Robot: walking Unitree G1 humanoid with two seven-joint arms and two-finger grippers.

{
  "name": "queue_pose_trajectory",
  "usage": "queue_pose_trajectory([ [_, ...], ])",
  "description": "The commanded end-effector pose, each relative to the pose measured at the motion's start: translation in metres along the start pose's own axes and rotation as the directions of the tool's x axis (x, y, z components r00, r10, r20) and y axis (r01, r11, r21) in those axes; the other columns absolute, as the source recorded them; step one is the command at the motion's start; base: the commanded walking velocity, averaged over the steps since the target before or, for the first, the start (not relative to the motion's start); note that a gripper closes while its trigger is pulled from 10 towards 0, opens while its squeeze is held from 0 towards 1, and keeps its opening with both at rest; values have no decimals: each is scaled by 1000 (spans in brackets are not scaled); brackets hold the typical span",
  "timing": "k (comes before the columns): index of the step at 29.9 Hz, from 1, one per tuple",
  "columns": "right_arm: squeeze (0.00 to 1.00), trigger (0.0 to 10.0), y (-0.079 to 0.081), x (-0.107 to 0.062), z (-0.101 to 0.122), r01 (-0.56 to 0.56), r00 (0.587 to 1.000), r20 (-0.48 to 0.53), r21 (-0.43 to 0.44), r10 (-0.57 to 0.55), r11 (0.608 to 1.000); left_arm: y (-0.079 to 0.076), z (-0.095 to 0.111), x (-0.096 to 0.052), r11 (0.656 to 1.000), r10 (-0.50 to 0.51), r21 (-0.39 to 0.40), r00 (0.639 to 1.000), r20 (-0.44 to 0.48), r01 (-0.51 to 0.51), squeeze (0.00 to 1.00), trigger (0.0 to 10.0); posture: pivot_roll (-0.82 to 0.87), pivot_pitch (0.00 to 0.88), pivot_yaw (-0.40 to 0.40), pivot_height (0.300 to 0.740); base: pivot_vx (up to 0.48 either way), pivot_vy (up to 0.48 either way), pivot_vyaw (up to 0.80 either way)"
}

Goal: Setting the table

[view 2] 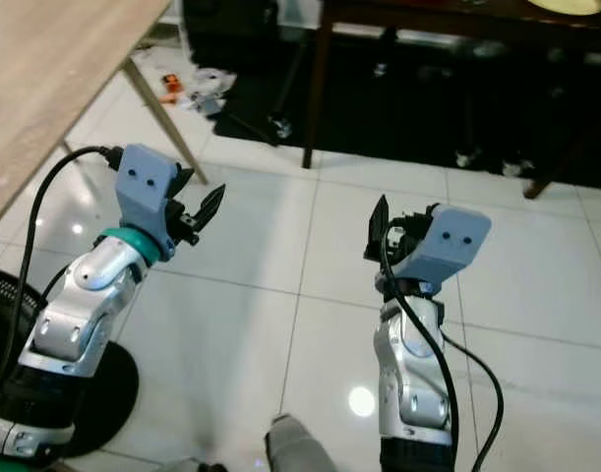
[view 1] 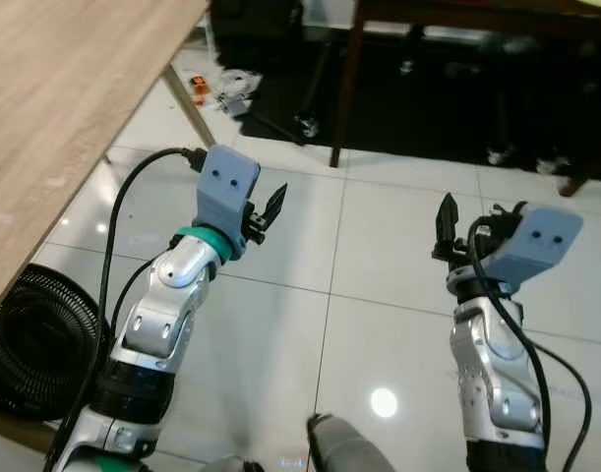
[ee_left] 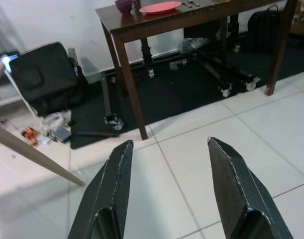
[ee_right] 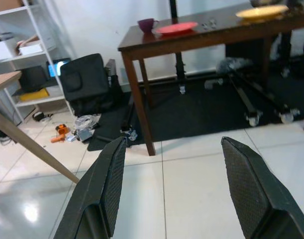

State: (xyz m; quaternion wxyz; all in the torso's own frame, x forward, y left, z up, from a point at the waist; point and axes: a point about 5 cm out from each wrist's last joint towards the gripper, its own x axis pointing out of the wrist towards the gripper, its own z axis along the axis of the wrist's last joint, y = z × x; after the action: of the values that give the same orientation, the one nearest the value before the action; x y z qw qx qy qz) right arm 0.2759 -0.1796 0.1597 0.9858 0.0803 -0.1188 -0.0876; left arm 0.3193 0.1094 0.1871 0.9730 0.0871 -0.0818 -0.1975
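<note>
Both arms are raised in front of the robot over a glossy white tiled floor (view 1: 379, 265). The left gripper (ee_left: 166, 189) has its two black fingers spread wide apart, with nothing between them and nothing touching them; through the gap the left wrist view shows bare tiles. The right gripper (ee_right: 171, 194) is likewise spread wide and holds nothing, its fingers hanging over the same floor. From the head camera, the left gripper juts forward from its blue-grey wrist housing (view 1: 226, 187), and the right gripper points up and forward from a matching housing (view 1: 536, 246).

The things for the table setting lie well ahead of both grippers, on a dark brown wooden table (ee_right: 201, 37) standing on a black mat (ee_right: 211, 114). On that tabletop sit a purple cup (ee_right: 148, 24), a pink-red plate (ee_right: 176, 28) just beside it, some small metal pieces of cutlery (ee_right: 209, 23) that are too small to tell apart, and a yellow plate (ee_right: 261, 12) further along. The left wrist view shows the same purple cup and pink-red plate at the table's corner.

A pale wooden tabletop (view 1: 54, 108) runs along the robot's left, with a slanted leg (view 1: 187, 103) reaching the floor. A black fan (view 1: 34, 334) sits on the floor under its edge. Beyond that stand a black bag (ee_right: 87, 82), a white shelf unit (ee_right: 27, 55), and a litter of small items including something orange (ee_right: 59, 133). No writing or brand marks can be read anywhere.
</note>
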Motion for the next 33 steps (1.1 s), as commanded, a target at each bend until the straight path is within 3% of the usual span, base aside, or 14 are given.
queue_pose_trajectory([
  [1, 0, 10000, -3, 0, 0, 8, 1000, -3, -1, -8, 1000, 0, -3, 1, 1000, 11, 12, 1000, -10, -10, 0, 10000, -124, 42, 116, 740, 465, 0, -800],
  [33, 0, 10000, -3, 1, 0, 7, 1000, -5, -11, -7, 1000, -2, -4, 5, 1000, 8, 0, 1000, 19, -8, 0, 10000, -127, 28, 117, 740, 465, 0, -775],
])
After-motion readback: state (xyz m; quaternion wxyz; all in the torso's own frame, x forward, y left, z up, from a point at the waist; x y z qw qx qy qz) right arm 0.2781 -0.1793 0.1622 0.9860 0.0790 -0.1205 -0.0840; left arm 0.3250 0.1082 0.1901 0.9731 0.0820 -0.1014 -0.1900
